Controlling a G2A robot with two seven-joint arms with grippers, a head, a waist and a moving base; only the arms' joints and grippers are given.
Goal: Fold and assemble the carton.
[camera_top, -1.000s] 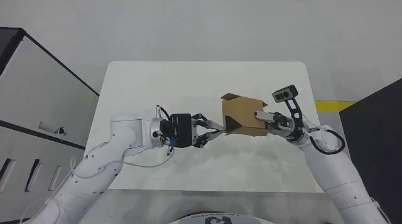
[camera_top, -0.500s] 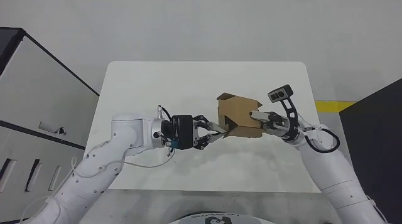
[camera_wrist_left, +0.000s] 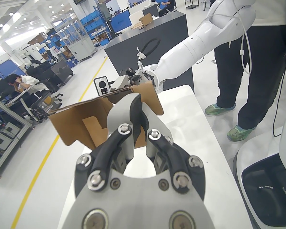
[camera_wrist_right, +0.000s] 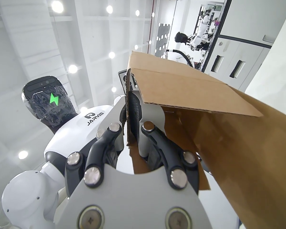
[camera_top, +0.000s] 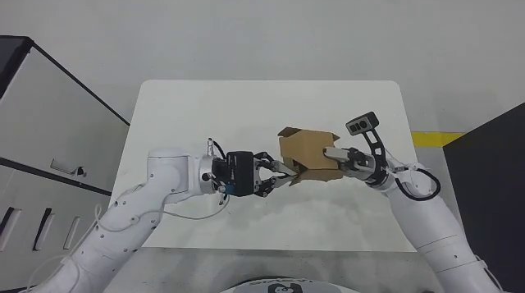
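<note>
Cardboard carton (camera_top: 308, 147), long axis left-right

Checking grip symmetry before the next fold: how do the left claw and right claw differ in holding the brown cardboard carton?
The left claw pinches the brown cardboard carton at its left, robot-side corner; the right claw pinches its right wall, slightly farther from the robot. The left claw points rightward, the right claw leftward. Both are shut on cardboard.
</note>
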